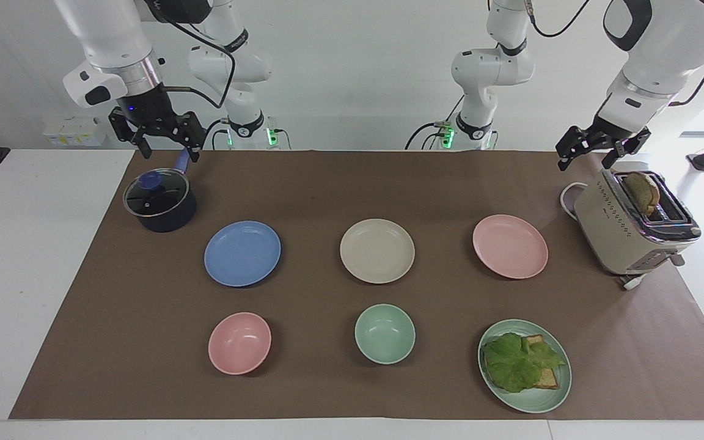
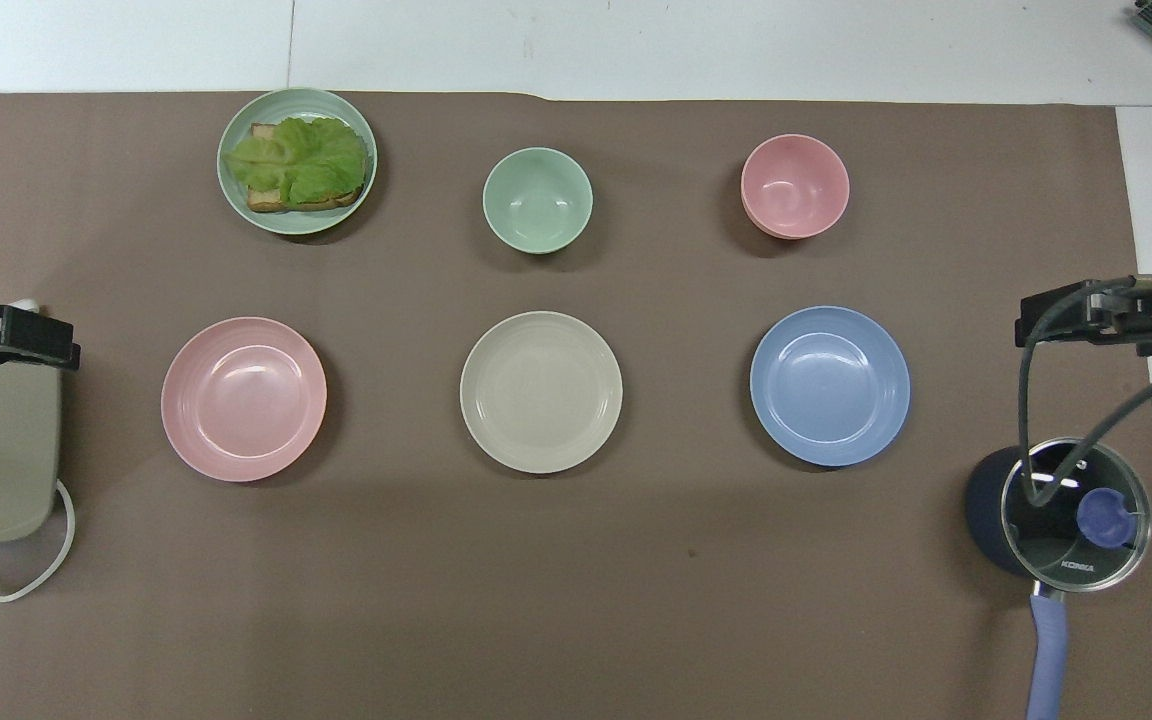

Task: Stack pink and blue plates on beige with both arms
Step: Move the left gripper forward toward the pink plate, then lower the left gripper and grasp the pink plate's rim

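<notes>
Hanging empty with fingers spread, the left gripper [image 1: 591, 153] is over the toaster's [image 1: 633, 223] end of the bench, and the right gripper [image 1: 165, 143], equally open and empty, is near the lidded pot [image 1: 159, 200]. Between them the beige plate [image 1: 377, 250] lies in a row, the pink plate [image 1: 509, 246] toward the left arm's end, the blue plate [image 1: 242, 253] toward the right arm's end, all apart.

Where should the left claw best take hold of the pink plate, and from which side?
Probably at the rim of the pink plate, on the edge toward the left arm's end of the table, coming down from above. The plate lies flat and shallow on the mat, so only its raised rim offers a pinch. The open left claw hangs over the mat near the toaster.
</notes>
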